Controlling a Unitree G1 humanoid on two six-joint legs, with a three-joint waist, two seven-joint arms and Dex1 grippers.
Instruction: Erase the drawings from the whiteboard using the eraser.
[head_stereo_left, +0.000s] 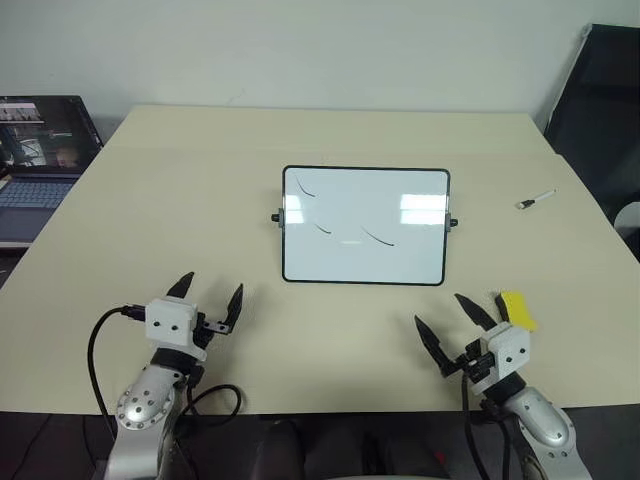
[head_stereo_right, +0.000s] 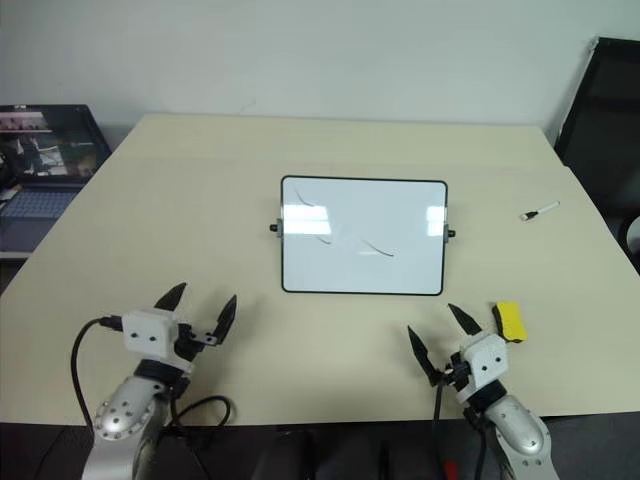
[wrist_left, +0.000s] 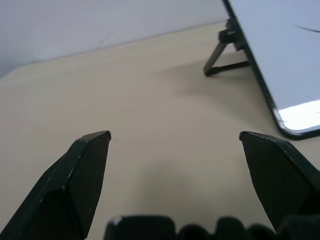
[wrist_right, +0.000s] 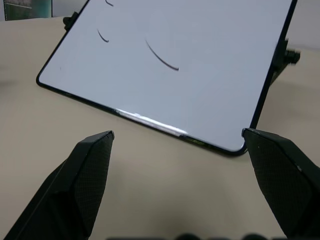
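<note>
Lying untouched beside right end effector (head_stereo_left: 456, 320): eraser (head_stereo_left: 517, 309), fingers spread

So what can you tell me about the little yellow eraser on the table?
The eraser is a small bright yellow oblong block that looks soft, like foam or rubber. It lies flat on the tan table, near the front edge on the robot's right, below and to the right of the whiteboard. The right gripper hovers open just beside it, not gripping it. Nothing else touches it.
</note>
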